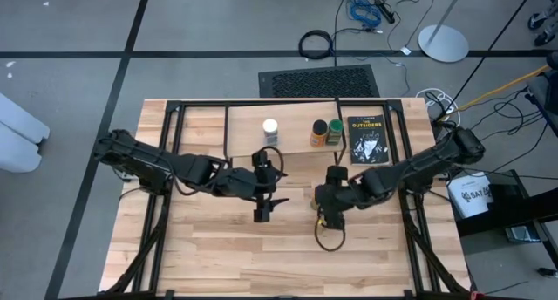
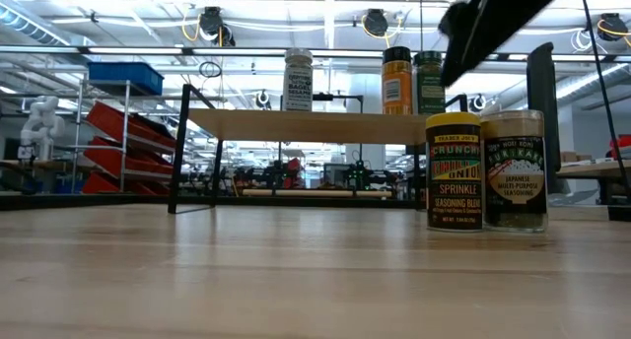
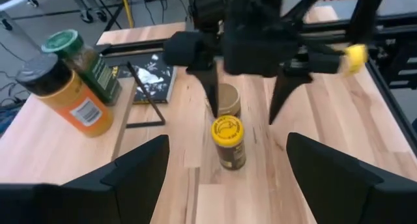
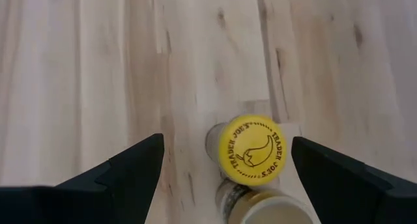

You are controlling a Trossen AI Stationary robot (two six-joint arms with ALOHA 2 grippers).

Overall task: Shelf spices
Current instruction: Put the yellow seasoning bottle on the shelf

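A: Starting at the left — what is the left gripper point(image 1: 265, 203) doing?
B: It hovers over the bare butcher-block table point(image 1: 209, 248), near the middle, fingers spread apart and holding nothing.
A: And the shelf point(image 2: 306, 126)?
B: It stands at the far side of the table. From left to right it carries a white-lidded jar point(image 1: 270, 131), then a dark-lidded jar of orange spice point(image 1: 319, 133) touching a green-lidded jar point(image 1: 335, 132).
A: The other two jars?
B: On the tabletop, right of centre, nearer than the shelf. The yellow-lidded Trader Joe's jar point(image 4: 251, 150) and the tan-lidded jar point(image 3: 227, 99) stand upright, side by side, just touching.
A: The right gripper point(image 3: 242, 97)?
B: Directly above that pair — its fingers wide apart, gripping neither jar.
A: Anything further right?
B: A black book point(image 1: 366, 138) lies flat, right of the shelved jars.
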